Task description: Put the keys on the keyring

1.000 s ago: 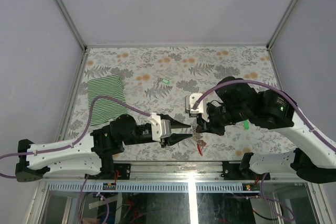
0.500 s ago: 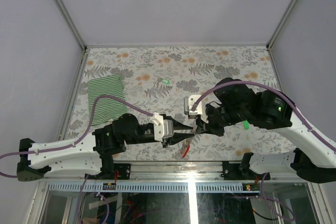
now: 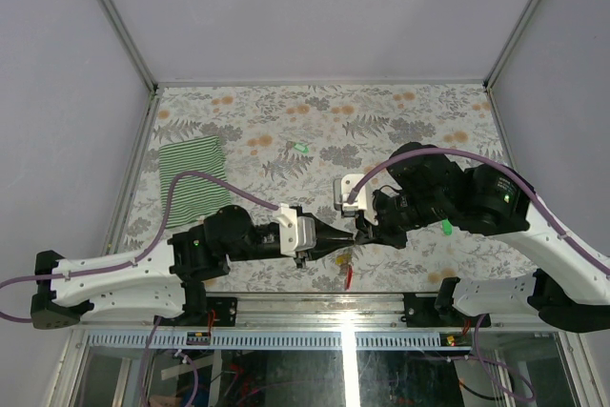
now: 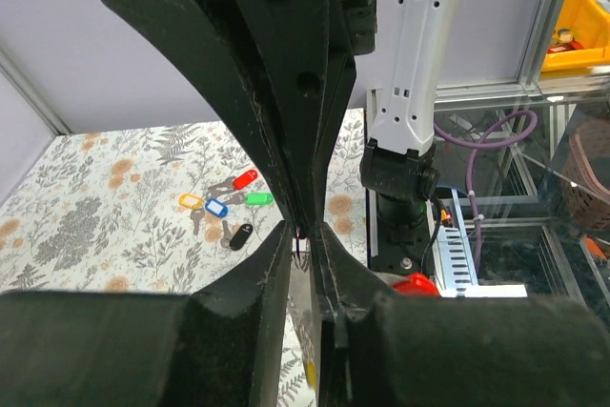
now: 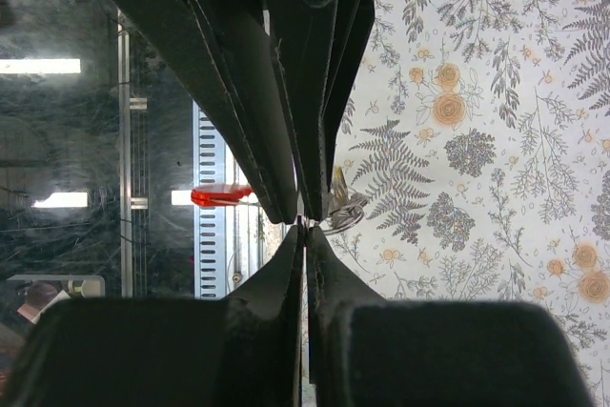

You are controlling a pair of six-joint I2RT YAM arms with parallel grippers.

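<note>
The table cover (image 3: 419, 111) is pale, printed with grey ferns and orange flowers; the cloth (image 3: 191, 178) is green with white stripes. The keys (image 4: 215, 207) have yellow, blue, red, green and black heads. The keyring (image 5: 219, 195) loop is silver; the arms (image 3: 105, 278) are white and black.

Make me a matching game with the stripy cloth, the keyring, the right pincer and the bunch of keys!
Things:
1. cloth
2. keyring
3. right pincer
4. keys

Matches:
A. shut
B. silver loop, held up
C. green stripes, on the left side of the table
D. coloured heads, lying in a bunch on the table

Pairs: 1-C, 2-B, 3-A, 4-D
</note>
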